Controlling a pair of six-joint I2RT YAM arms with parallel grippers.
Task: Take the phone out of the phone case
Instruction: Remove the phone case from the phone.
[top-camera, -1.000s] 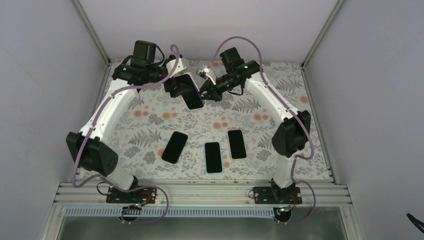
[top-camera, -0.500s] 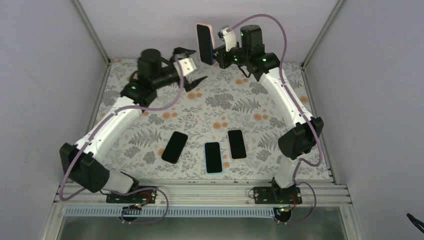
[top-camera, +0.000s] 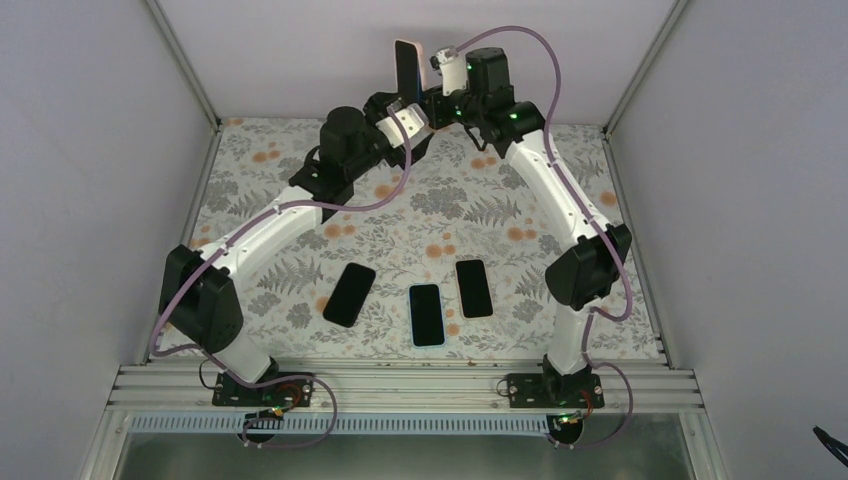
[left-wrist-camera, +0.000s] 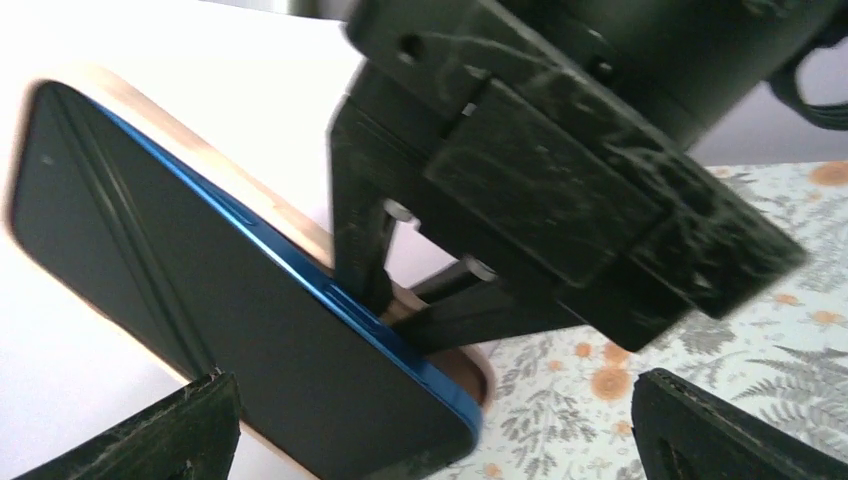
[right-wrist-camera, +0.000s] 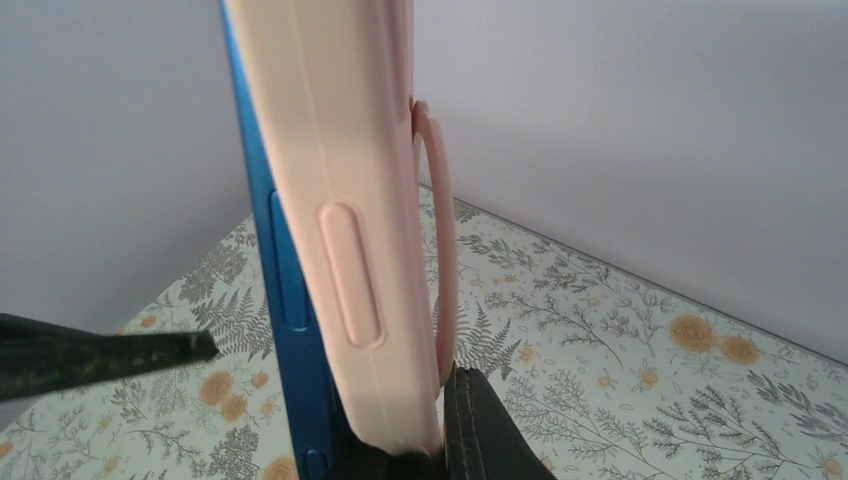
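At the table's 12 o'clock, the right gripper (right-wrist-camera: 405, 455) clamps the lower end of the upright blue phone (right-wrist-camera: 285, 300), which sits in its pink case (right-wrist-camera: 340, 200). The left gripper (left-wrist-camera: 430, 420) faces the screen, spread wide, only its fingertips in frame.

Lab robot cell, pale panel walls (top-camera: 90, 150), aluminium frame rail (top-camera: 400, 385) (floral tabletop (top-camera: 460, 215)).

We get bright, even, diffuse light in the top view, only faint shadows on the table (top-camera: 450, 220). Left wrist view blown out white at 10 o'clock, pale streaks of glare on the phone (left-wrist-camera: 180, 300). Right wrist view: finger at left soft, out of focus
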